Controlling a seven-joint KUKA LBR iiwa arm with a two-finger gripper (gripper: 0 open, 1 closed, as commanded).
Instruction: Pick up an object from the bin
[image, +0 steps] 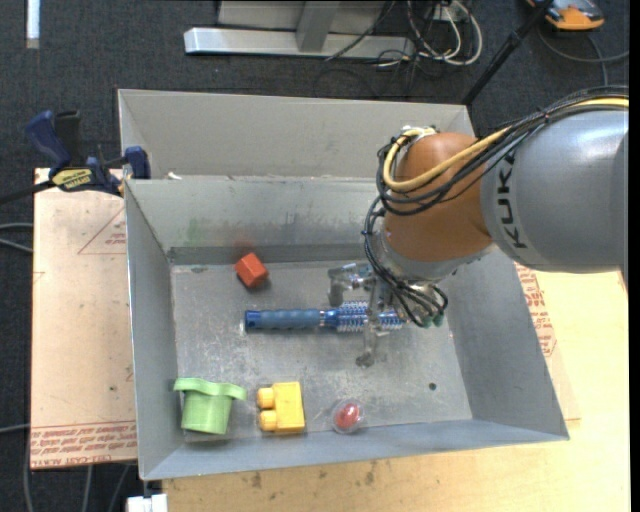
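Observation:
My gripper (360, 318) hangs under the orange wrist cover in the middle right of the bin. It is open, one finger on the far side and one on the near side of a blue brush (290, 321). The brush lies flat, its handle pointing left and its bristle head between my fingers. A small orange-red cube (251, 270) sits to the upper left of the brush, near the back wall.
Along the front of the bin lie a green cup (207, 405) on its side, a yellow toy brick (282, 407) and a small red ball (347, 417). The arm and its cables cover the bin's right side.

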